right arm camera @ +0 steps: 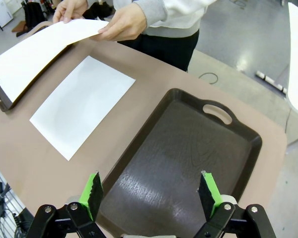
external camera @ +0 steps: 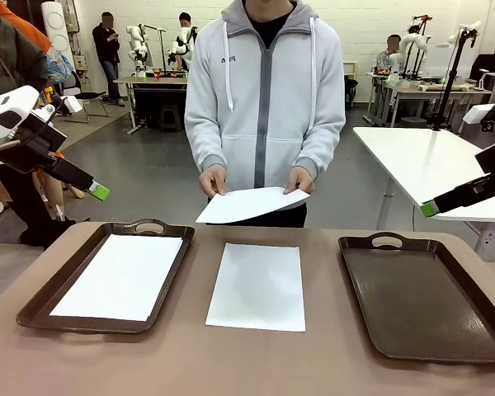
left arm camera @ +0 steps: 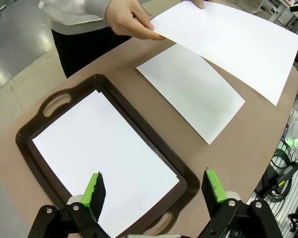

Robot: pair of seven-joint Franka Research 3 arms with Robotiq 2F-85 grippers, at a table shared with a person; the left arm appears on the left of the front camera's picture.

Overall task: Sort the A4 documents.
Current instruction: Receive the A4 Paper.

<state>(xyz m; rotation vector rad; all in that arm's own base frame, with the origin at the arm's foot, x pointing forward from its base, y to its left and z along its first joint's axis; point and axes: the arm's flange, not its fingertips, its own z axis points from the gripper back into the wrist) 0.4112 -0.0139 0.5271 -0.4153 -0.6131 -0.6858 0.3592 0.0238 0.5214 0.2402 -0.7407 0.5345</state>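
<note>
One A4 sheet lies in the left brown tray, also seen as the sheet in the left wrist view. A second sheet rests flat on the table's middle. The person's two hands hold a third sheet above the far edge. My left gripper hangs open high above the left tray, its own view showing the gripper empty. My right gripper stands open above the empty right tray; nothing is between its fingers.
The brown table carries both handled trays at its sides. The person stands at the far edge, centred. A white table stands at the back right. The right tray is bare inside.
</note>
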